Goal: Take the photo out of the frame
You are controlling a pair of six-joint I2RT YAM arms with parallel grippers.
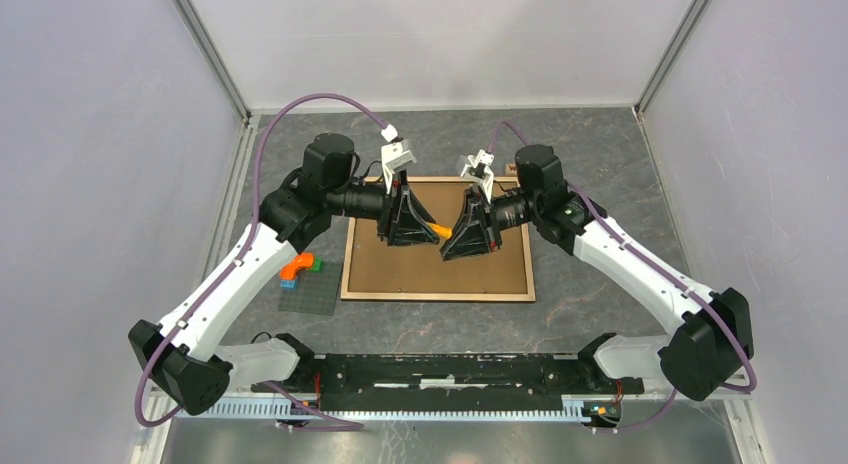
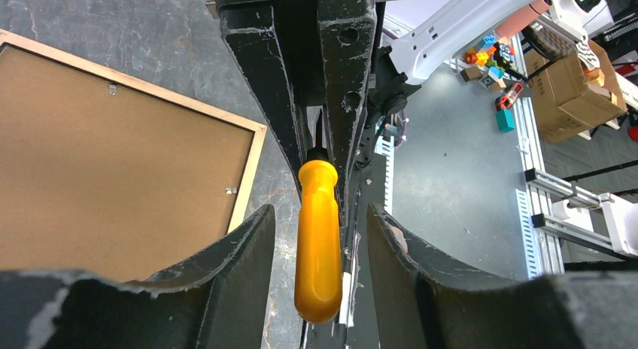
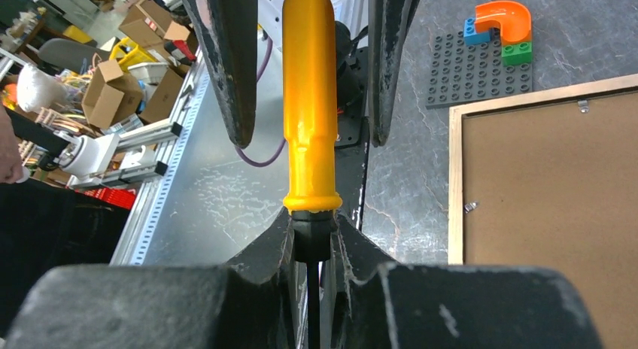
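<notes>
The right hand (image 3: pixel 312 227) is clamped on the black collar of an orange-handled screwdriver (image 3: pixel 309 101); the left hand (image 2: pixel 320 213) is spread apart around its handle, not touching. Below them the frame (image 1: pixel 400 269) lies back-up on the tabletop (image 1: pixel 600 154), the photo hidden

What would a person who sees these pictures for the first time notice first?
The orange-handled screwdriver stands out, held in the air between the two hands. The right hand is shut on its black collar, while the open left hand has a finger at each side of the handle. Beneath them lies the frame, flat on the table with its brown back up.
</notes>
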